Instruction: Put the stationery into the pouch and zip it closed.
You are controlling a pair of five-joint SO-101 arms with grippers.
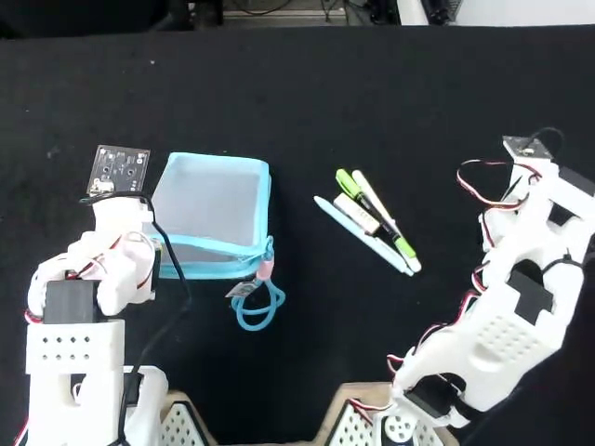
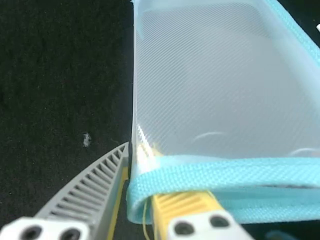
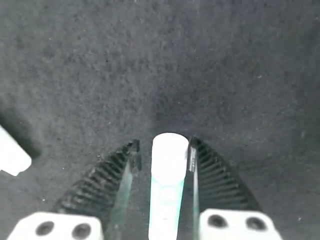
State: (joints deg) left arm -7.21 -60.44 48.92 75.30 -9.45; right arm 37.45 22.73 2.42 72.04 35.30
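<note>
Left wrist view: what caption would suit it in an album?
Left pincer clamps a corner of the pale mesh pouch by its blue rim.

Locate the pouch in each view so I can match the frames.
High view: pouch left of centre, its lower-left corner at the left claw.
Left wrist view: pouch close up, teal rim pinched in the left claw.
Right wrist view: right claw part open over a pen on the black cloth.
Shared landmark: the black cloth, in all three.
</note>
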